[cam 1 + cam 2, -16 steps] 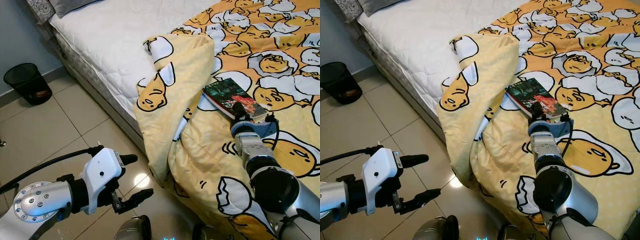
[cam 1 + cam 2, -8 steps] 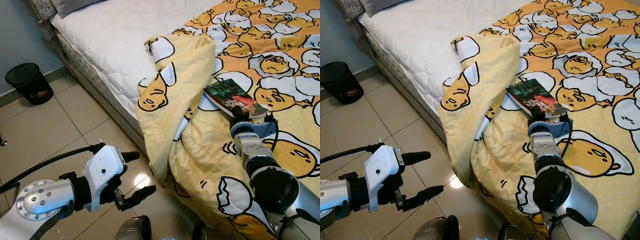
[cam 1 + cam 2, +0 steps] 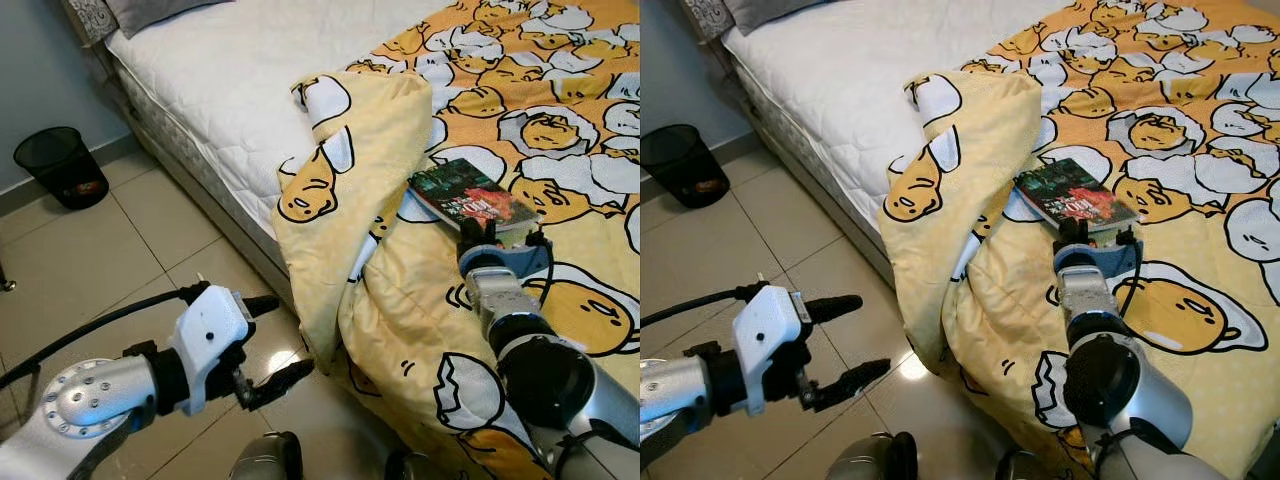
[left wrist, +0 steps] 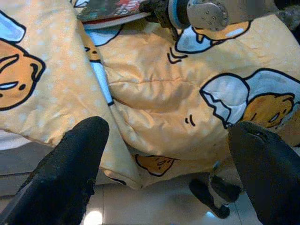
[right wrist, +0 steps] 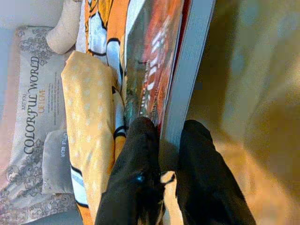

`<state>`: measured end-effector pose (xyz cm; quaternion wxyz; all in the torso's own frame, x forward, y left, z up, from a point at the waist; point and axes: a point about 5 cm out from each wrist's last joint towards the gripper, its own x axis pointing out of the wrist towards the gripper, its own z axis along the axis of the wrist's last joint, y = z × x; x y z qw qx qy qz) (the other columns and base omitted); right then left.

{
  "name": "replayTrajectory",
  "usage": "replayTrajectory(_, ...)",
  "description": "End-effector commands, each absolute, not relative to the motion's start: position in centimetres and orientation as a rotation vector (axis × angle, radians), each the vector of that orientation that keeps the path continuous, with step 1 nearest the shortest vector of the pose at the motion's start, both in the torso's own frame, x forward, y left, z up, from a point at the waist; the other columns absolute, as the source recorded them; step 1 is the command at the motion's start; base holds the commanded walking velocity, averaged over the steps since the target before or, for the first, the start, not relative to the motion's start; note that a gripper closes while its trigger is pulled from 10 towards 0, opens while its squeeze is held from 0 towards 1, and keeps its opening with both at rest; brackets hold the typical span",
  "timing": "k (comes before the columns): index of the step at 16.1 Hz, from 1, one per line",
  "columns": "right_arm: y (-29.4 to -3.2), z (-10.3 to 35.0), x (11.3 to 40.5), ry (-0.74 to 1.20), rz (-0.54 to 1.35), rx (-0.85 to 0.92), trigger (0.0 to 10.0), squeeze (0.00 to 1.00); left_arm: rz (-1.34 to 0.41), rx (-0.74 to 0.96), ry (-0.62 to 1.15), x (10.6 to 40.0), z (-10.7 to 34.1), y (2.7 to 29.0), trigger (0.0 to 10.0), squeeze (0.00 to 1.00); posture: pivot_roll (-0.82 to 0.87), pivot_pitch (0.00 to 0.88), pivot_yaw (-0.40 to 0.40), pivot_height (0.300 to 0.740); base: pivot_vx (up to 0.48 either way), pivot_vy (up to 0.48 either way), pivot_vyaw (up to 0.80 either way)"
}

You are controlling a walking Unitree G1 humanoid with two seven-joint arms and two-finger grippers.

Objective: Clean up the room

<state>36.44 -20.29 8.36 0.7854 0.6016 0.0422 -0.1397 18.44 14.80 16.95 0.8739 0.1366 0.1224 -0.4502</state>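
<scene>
A dark paperback book lies on the yellow egg-print duvet on the bed. My right gripper is at the book's near edge. In the right wrist view one black finger lies on the cover and the other finger under the book's spine corner, so the gripper is shut on it. My left gripper hangs open over the tiled floor beside the bed. Its wide-apart fingers face the duvet's hanging fold.
The duvet's folded-back corner hangs over the bed's side toward the floor. Bare white mattress lies beyond it, with pillows at the head. A black wastebasket stands on the tiles by the wall.
The view has shifted slightly. My left gripper has drifted a little toward the bed, still open. The right gripper stays at the book's edge.
</scene>
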Motion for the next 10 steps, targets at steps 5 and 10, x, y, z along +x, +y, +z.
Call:
replayTrajectory(5, -19.2, 6.1, 35.1, 0.151, -0.264, 1.227, 0.0, 0.00, -0.841, 0.274, 0.187, 20.7, 16.0, 14.6, 10.0, 0.24, 0.14, 0.000, 0.014, 0.740, 0.000, 0.000, 0.00)
replayTrajectory(10, -21.1, 6.4, 34.3, 0.087, -0.189, 1.001, 0.0, 0.00, -0.662, 0.260, 0.160, 24.3, 14.9, 15.3, 10.0, 0.24, 0.06, 0.000, 0.025, 0.740, 0.000, 0.000, 0.00)
